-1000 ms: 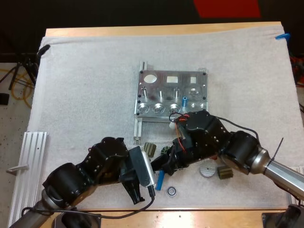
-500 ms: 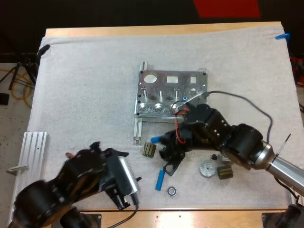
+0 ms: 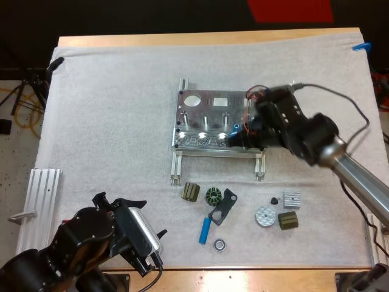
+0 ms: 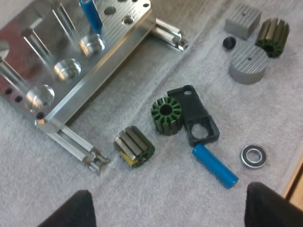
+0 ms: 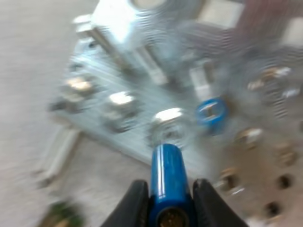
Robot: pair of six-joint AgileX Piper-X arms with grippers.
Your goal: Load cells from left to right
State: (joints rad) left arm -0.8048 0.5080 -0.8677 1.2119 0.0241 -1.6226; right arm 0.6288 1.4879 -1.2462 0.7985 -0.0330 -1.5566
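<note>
While the high view looks down, the right gripper (image 3: 242, 139) hangs over the metal fixture (image 3: 213, 111)'s near edge. The left gripper (image 3: 144, 237) sits by the table's near side.

In the left wrist view, its fingers (image 4: 71, 210) stand apart above a loose blue cylinder (image 4: 214, 165) on the mat.

In the right wrist view, the right fingers (image 5: 135, 201) clamp a held blue cylinder (image 5: 165, 172) over the fixture's sockets.

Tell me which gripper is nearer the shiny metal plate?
Right. Right gripper hangs over the shiny metal plate's front edge; left gripper sits back by the mat's edge.
</note>
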